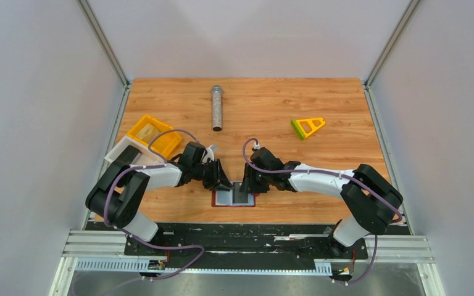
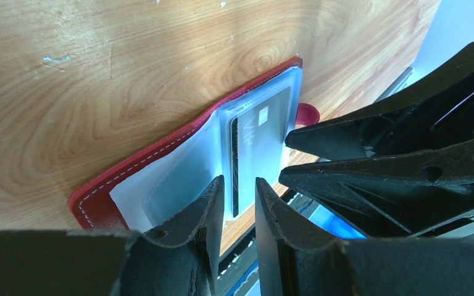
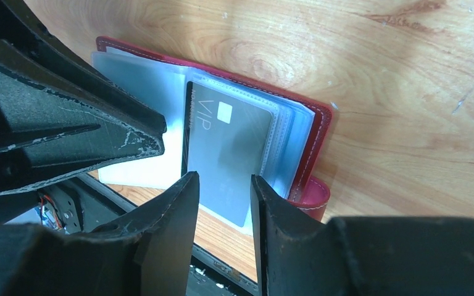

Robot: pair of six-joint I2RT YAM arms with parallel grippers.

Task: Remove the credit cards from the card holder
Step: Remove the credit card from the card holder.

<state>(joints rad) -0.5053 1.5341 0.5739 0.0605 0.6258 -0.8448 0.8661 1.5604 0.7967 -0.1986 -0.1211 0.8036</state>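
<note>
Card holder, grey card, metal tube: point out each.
card holder point(image 3: 311, 196), right wrist view, red snap tab
grey card point(image 3: 228, 151), right wrist view, middle of its face
metal tube point(image 1: 216, 108), top view, mid-length

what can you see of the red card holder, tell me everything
The card holder is a small dark-red folding wallet, leather-like with pale stitching. It lies open and flat at the near edge of the wooden table, between the two arms. Inside are clear blue-grey plastic sleeves. A grey card marked VIP sits partly out of one. A rounded snap tab hangs off one side. The left gripper and right gripper hover over it, jaws parted; contact is unclear.
</note>
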